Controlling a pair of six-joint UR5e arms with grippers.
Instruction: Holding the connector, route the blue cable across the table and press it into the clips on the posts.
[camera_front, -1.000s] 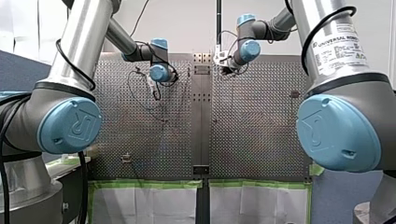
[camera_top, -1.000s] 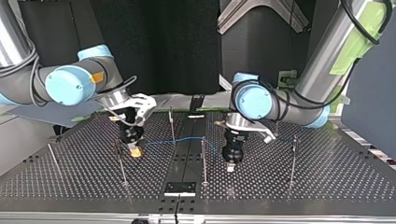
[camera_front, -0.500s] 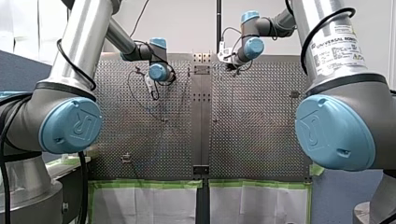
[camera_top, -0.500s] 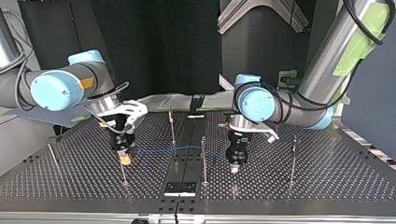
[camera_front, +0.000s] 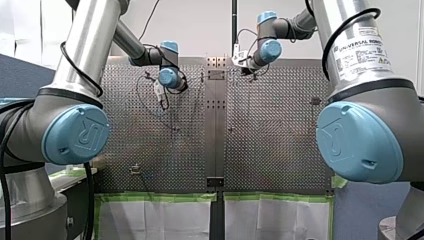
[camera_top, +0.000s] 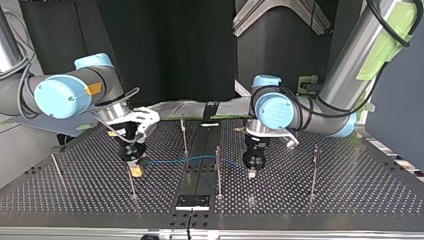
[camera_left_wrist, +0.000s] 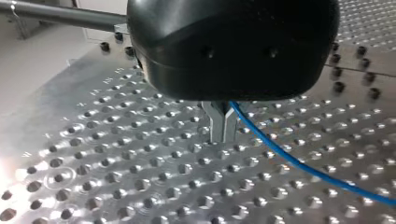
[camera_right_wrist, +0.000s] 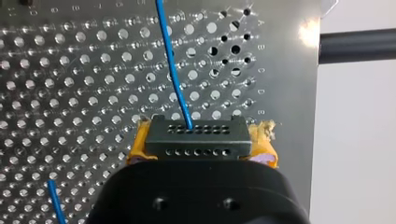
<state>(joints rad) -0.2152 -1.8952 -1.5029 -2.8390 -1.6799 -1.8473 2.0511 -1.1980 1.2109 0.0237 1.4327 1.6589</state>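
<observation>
Over table (camera_right_wrist: 70, 70), right pincer (camera_right_wrist: 200, 147) clamped on connector (camera_right_wrist: 194, 135)

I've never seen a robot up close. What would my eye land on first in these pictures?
Two silver arms with pale blue joints, my right arm and my left arm, lean over a perforated table. A thin blue cable runs between my right gripper and my left gripper, past slim upright posts. The right wrist view shows a black connector clamped between yellow pads.
</observation>
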